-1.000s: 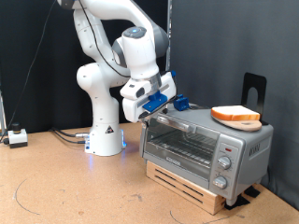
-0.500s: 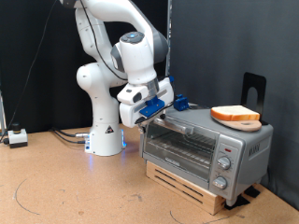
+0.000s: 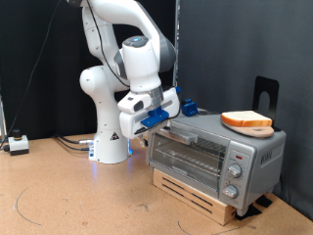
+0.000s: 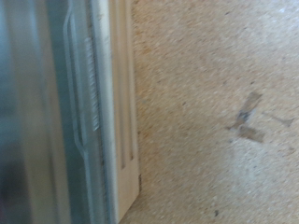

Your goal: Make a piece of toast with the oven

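Note:
The silver-grey oven (image 3: 249, 157) stands on a wooden slatted base at the exterior view's right. Its glass door (image 3: 191, 155) leans slightly outward at the top. The piece of toast (image 3: 246, 120), with a pale face and orange-brown crust, lies on top of the oven. My gripper (image 3: 164, 116) is at the door's upper left edge, by the handle. One fingertip shows just below the hand. The wrist view shows no fingers, only the metal edge of the oven door (image 4: 93, 112) close up and the speckled tabletop (image 4: 215, 93) beyond it.
The slatted base (image 3: 196, 196) raises the oven off the brown table (image 3: 88, 201). Two knobs (image 3: 235, 172) sit on the oven's front panel. A black stand (image 3: 266, 93) rises behind the oven. A small white box (image 3: 18, 144) with cables lies at the far left.
My gripper has moved a little to the exterior view's left and down, and the top of the oven door has tipped slightly outward with it. The toast has not moved.

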Available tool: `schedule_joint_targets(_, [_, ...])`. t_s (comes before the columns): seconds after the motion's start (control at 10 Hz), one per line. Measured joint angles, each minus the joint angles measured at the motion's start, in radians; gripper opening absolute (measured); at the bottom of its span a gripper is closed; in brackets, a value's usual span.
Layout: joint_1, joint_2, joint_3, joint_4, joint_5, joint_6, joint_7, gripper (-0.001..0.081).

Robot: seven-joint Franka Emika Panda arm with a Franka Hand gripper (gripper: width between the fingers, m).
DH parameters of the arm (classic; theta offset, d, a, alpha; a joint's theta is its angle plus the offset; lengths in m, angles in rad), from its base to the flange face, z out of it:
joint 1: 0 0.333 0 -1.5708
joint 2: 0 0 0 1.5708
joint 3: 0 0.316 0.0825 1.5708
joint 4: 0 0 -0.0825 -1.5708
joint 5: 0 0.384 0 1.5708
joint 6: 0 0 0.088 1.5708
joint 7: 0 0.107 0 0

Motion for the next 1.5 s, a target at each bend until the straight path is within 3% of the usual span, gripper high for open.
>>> schedule_joint_targets(0.7, [-0.021, 0.194, -0.047, 0.108, -0.001, 0.034, -0.039, 0.0809])
schedule_joint_targets(1.5, [-0.043, 0.31, -0.079, 0.171, 0.047, 0.065, -0.097, 0.0809])
